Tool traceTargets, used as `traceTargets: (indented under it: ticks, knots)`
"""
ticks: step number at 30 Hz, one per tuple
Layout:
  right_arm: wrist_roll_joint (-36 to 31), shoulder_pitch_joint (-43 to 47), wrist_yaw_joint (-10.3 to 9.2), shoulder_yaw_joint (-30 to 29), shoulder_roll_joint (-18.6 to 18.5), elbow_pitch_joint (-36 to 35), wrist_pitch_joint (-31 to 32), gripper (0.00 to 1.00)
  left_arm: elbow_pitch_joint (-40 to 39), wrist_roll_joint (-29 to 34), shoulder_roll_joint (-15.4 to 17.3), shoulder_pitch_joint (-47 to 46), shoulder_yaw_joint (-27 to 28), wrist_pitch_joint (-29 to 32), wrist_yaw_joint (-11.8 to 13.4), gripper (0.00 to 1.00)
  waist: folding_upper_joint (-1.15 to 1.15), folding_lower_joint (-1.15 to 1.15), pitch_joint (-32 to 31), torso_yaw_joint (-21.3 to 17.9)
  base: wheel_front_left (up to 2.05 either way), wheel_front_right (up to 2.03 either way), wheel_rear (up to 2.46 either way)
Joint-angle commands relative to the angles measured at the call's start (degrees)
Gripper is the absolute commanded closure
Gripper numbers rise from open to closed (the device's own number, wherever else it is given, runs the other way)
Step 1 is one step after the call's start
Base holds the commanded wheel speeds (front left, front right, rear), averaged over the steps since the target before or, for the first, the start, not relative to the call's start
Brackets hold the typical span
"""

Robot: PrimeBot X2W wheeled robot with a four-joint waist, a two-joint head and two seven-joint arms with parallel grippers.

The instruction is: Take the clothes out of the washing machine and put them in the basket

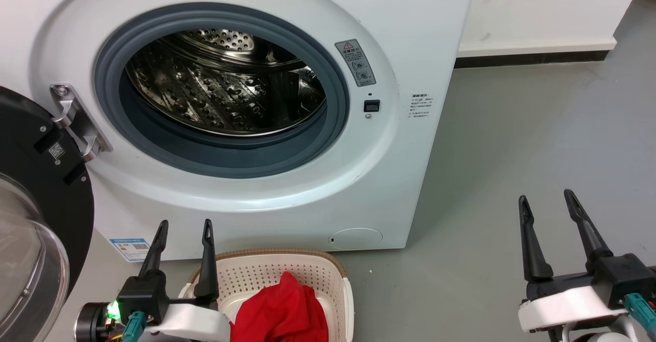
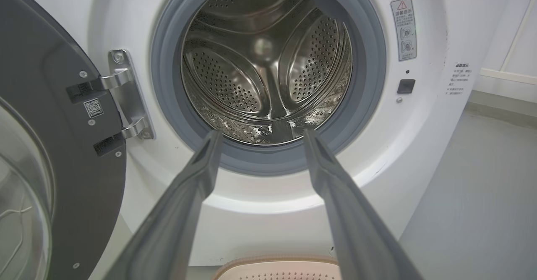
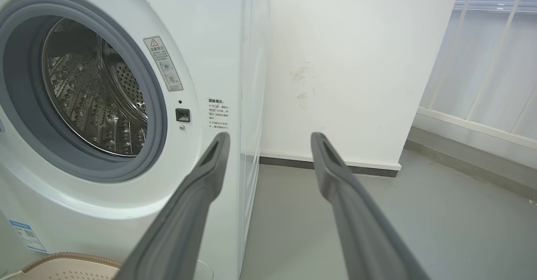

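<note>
Dark left claw (image 1: 185, 224) and right claw (image 1: 545, 195) both spread apart, empty; red clothes (image 1: 282, 311) in basket (image 1: 318, 275).

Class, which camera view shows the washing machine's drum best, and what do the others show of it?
The left wrist view: it looks straight into the drum, to its back wall. The head view looks down at its lower side; the right wrist view sees it obliquely.
</note>
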Motion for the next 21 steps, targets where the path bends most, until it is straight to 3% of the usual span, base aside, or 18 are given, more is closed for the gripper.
traceTargets:
  ticks: [1, 21]
  knots:
    - [0.1, 0.4, -0.06, 0.1, 0.1, -0.1, -0.1, 0.00, -0.2, 0.3, -0.3, 0.2, 0.2, -0.1, 0.2, 0.00, 0.00, 0.01, 0.0, 0.0, 0.00, 0.00, 0.00]
    - [-0.4, 0.1, -0.06, 0.4, 0.1, -0.5, -0.1, 0.00, -0.5, 3.2, -2.6, 0.9, 2.8, -0.1, -1.2, 0.00, 0.00, 0.01, -0.5, 0.1, 0.00, 0.00, 0.00]
